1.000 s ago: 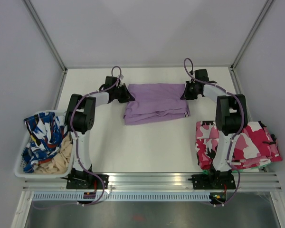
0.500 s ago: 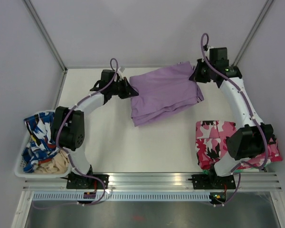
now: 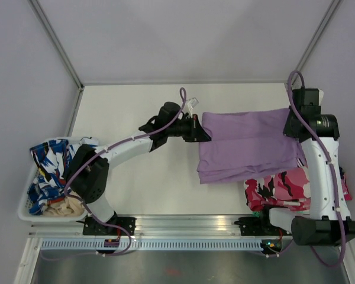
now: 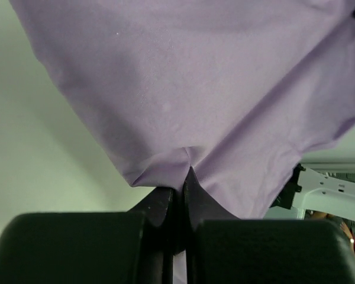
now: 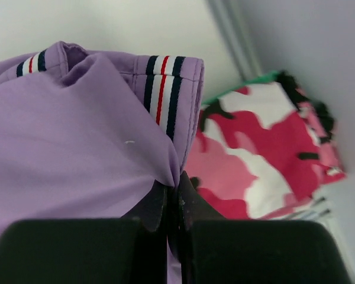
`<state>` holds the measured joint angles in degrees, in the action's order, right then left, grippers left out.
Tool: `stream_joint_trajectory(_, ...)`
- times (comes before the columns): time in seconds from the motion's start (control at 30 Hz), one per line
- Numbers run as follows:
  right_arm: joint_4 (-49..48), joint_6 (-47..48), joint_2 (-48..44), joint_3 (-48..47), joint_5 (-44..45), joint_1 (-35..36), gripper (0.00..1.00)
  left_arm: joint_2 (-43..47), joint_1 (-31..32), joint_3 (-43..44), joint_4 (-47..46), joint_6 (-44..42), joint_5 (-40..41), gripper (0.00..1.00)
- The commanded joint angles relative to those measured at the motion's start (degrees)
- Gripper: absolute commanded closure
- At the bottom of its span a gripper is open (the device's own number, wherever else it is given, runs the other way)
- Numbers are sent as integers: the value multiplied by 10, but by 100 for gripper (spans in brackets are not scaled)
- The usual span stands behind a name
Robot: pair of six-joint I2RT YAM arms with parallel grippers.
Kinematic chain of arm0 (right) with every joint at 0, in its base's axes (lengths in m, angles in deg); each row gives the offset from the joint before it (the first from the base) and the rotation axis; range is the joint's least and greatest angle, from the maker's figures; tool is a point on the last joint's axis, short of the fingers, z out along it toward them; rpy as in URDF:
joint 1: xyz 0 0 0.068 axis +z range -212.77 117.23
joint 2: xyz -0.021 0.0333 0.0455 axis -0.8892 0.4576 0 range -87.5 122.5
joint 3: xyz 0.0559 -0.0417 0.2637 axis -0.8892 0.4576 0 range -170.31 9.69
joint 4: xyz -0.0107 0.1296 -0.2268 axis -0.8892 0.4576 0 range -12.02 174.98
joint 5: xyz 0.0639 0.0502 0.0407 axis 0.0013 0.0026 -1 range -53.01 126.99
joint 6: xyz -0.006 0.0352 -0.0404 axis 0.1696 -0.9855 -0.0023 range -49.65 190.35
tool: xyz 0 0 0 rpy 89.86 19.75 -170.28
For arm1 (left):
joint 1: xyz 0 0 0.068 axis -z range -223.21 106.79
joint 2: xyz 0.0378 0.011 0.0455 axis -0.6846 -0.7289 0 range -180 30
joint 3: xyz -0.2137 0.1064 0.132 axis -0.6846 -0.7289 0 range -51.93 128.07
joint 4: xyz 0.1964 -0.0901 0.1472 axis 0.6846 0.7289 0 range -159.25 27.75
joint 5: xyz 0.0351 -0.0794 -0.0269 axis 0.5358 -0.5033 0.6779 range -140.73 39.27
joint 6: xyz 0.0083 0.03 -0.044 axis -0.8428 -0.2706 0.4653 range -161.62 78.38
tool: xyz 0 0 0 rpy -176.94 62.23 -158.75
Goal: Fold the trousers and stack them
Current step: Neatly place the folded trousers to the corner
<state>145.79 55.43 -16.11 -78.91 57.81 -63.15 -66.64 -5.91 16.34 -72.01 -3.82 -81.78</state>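
Worktop [image 3: 124, 106] bare from 9 through 12 o'clock to centre: open passage. Trousers [image 3: 248, 142], pinched between left gripper [image 3: 200, 129] and right gripper [image 3: 291, 123], span 1–4 o'clock. Camouflage garment [image 3: 296, 184] at 4 o'clock, partly under trousers' near edge. Basket [image 3: 23, 201] at 8 o'clock, worktop's left edge. Left arm [image 3: 130, 148] crosses from 7 o'clock to centre.

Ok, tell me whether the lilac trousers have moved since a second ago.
Yes. The lilac trousers have shifted right and toward the near side, and now overlap the pink camouflage garment, which has not moved.
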Motion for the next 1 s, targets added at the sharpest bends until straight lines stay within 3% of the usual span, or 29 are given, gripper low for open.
stream_joint_trajectory(0.0, -120, 106, -67, 88, 254, -82, 100, -2, 44, -14, -41, 26, 86, 98)
stream_joint_trajectory(0.13, -202, 122, -64, 194, 305, -97, 100, -25, 103, -11, -119, 69, 136, 98)
stream_joint_trajectory(0.27, -270, 160, -37, 234, 370, -116, 100, -29, 156, 22, -112, 37, 192, 98)
stream_joint_trajectory(0.43, -351, 227, -3, 222, 391, -166, 100, -58, 174, 23, -128, 72, 183, 98)
stream_joint_trajectory(0.53, -353, 229, 22, 193, 411, -188, 100, -79, 175, 28, -135, 85, 170, 98)
stream_joint_trajectory(0.73, -352, 214, 52, 197, 428, -302, 100, -128, 180, 66, -110, 92, 157, 98)
stream_joint_trajectory(0.87, -444, 294, 31, 224, 433, -344, 100, -155, 181, 90, -94, 104, 143, 98)
stream_joint_trajectory(0.97, -472, 321, 52, 171, 429, -356, 100, -166, 182, 99, -87, 116, 124, 98)
